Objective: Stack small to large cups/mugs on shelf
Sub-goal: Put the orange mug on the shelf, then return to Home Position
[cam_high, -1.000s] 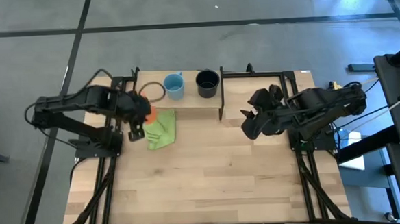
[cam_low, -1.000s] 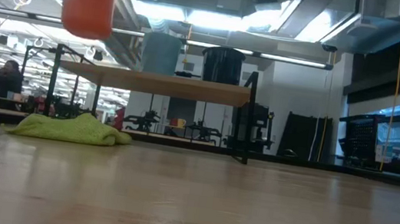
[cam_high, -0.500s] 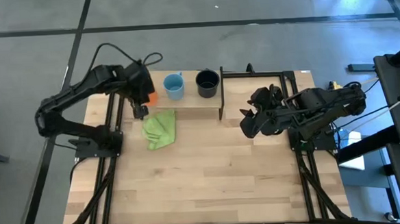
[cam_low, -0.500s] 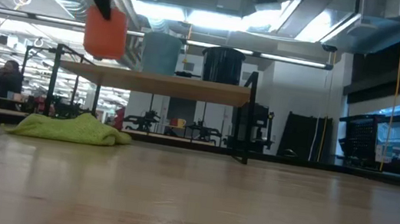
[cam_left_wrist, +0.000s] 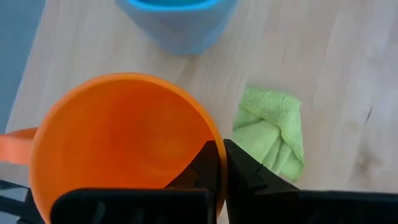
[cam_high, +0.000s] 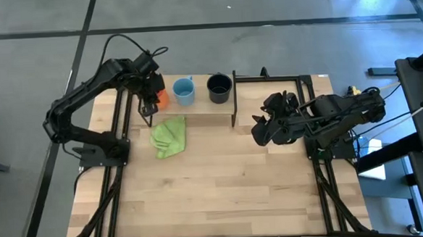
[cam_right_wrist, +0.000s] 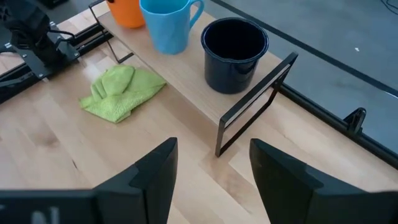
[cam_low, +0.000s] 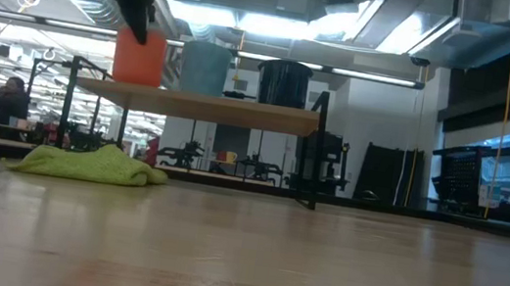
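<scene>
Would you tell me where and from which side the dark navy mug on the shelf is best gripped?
Take the dark navy mug by its rim, coming from above. It stands upright and open-topped on the shelf, so one finger could go inside and one outside. The side away from the light blue mug looks freest.

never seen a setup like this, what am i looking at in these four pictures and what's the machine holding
Two dark robot arms work at a wooden table. One picture looks straight down from above, one looks level across the tabletop, and two come from cameras on the arms' wrists.

On the table stands a low wooden shelf, with a green cloth beside it. A light blue mug and a dark navy mug stand on the shelf.

The left end effector is shut on the rim of a small orange mug, at the shelf's end next to the blue one; whether it rests on the board is unclear. The right end effector waits open, off to the side.
</scene>
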Robot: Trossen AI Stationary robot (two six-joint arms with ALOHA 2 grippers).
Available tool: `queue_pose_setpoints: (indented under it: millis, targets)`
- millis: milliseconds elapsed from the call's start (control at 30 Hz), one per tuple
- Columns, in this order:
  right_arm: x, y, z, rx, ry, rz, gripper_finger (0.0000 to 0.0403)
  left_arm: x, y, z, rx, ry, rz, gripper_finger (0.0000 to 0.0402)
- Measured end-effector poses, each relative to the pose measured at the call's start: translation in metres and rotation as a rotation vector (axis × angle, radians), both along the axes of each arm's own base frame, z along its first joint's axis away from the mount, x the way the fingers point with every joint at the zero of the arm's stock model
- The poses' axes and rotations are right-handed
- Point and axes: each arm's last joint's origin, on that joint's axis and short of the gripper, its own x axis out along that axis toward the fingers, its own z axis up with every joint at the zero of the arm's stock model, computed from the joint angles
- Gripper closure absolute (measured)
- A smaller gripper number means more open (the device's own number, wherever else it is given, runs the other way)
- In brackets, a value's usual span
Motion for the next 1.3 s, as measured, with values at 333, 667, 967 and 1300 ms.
queue_pose_setpoints:
  millis: [333, 667, 967, 1300]
  targets:
    - [0.0, 0.0, 0.0, -0.017, -0.001, -0.01, 0.0201, 0.001, 0.003, -0.003, -0.009, 0.013, -0.001, 0.0377]
    - [-0.002, -0.001, -0.001, -0.032, 0.02, -0.013, 0.0201, 0.002, 0.002, -0.002, -0.047, -0.016, 0.003, 0.0331]
    - [-0.003, -0.002, -0.002, -0.059, 0.036, -0.025, 0.0201, -0.001, 0.0, 0.025, 0.015, -0.051, 0.029, 0.0318]
    - [0.003, -0.005, 0.001, -0.085, 0.025, 0.017, 0.0201, -0.027, -0.031, 0.079, -0.026, -0.129, 0.078, 0.0317]
